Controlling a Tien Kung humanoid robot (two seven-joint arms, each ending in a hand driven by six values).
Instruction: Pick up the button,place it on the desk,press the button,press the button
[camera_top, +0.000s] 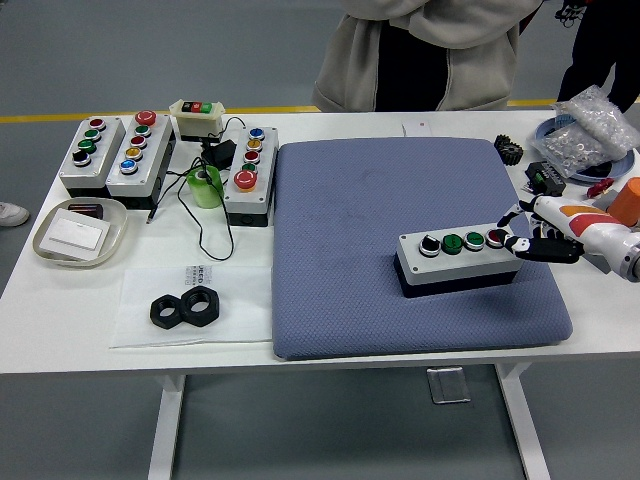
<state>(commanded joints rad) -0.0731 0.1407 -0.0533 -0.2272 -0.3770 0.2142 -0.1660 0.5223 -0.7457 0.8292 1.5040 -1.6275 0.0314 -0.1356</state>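
Your right hand (533, 240), fingers extended, grasping nothing, sits at the button box's (458, 258) red-button end, box on blue pad (400, 200).

White table (330, 335) carries a blue pad (400, 250), button boxes (115, 155), two black nuts (186, 307).

I see my right hand (538, 236) reaching in low from the right edge, wrist level, black fingers (545, 252) extended leftward.

Open blue mat (360, 230) left of button box (455, 257); clutter, perhaps tight, at right edge.
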